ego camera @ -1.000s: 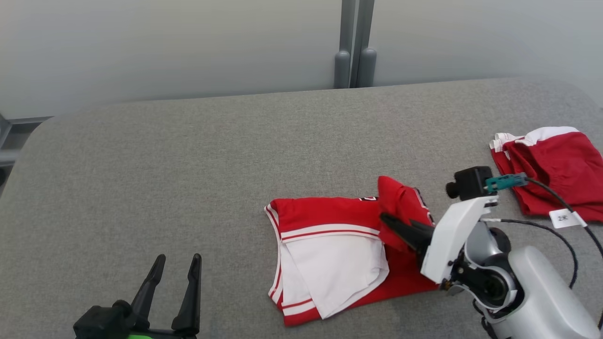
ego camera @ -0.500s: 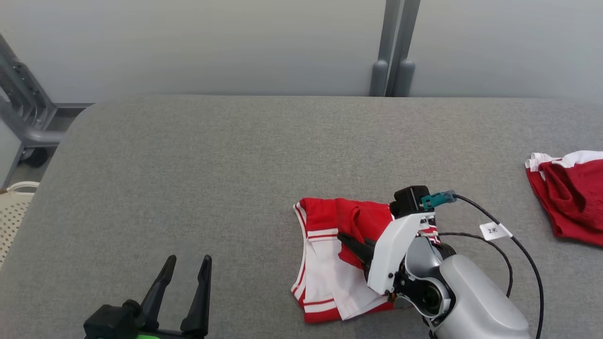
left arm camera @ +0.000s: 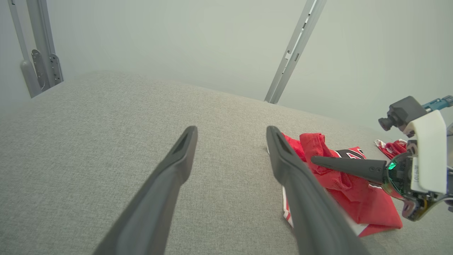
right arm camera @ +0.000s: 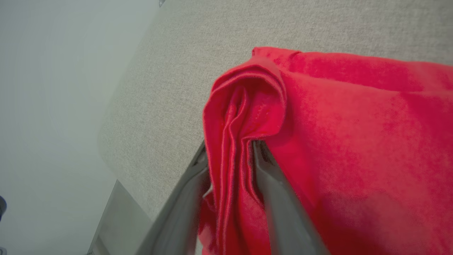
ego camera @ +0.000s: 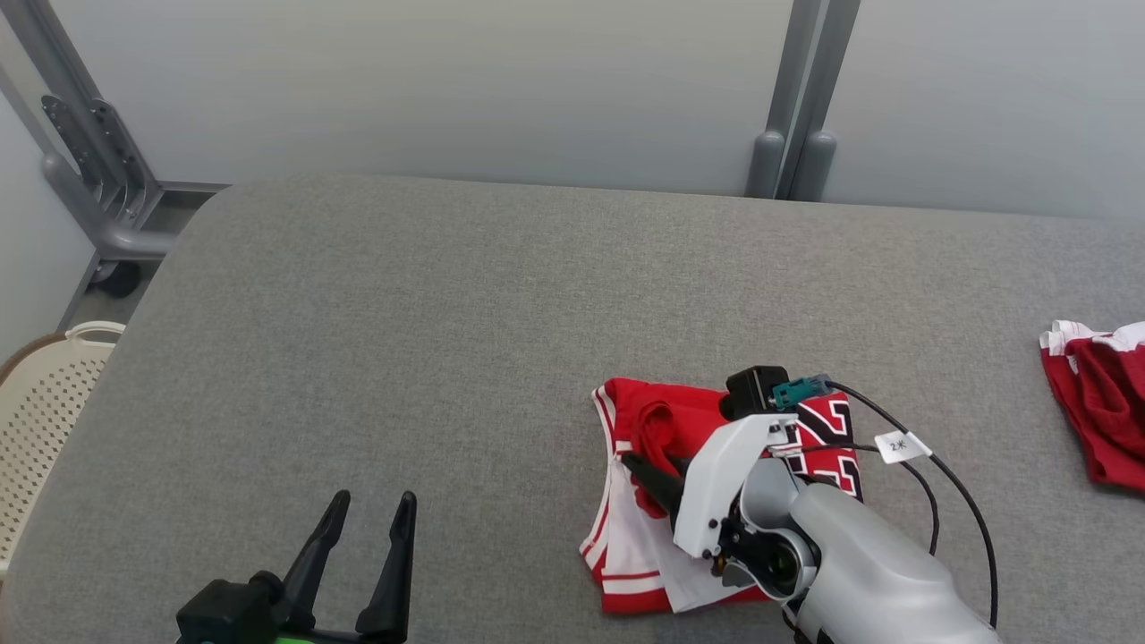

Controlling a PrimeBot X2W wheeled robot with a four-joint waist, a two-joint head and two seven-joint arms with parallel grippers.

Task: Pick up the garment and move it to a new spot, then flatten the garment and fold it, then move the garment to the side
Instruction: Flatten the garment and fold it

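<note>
The garment (ego camera: 666, 416) is a red jersey with white trim and a dark number print, lying part-folded on the grey table (ego camera: 447, 313) at front centre-right. My right gripper (ego camera: 632, 464) rests low over its left part. In the right wrist view its fingers (right arm camera: 263, 166) stand slightly parted, with a loose upright fold of the red garment (right arm camera: 354, 124) between them. My left gripper (ego camera: 374, 499) is open and empty at the front left, well clear of the cloth. The left wrist view looks between its fingers (left arm camera: 177, 159) to the garment (left arm camera: 357, 198) and the right gripper (left arm camera: 315, 160).
A second red and white garment (ego camera: 1105, 411) lies at the table's right edge. A perforated cream basket (ego camera: 45, 394) stands on the floor beyond the left edge, beside a grey metal frame (ego camera: 89, 170). A cable with a white tag (ego camera: 899, 444) trails from the right wrist.
The camera has shifted. My right gripper has carried the red fold leftward over the garment, baring the number print, and its fingers have come apart. The left gripper is unchanged.
</note>
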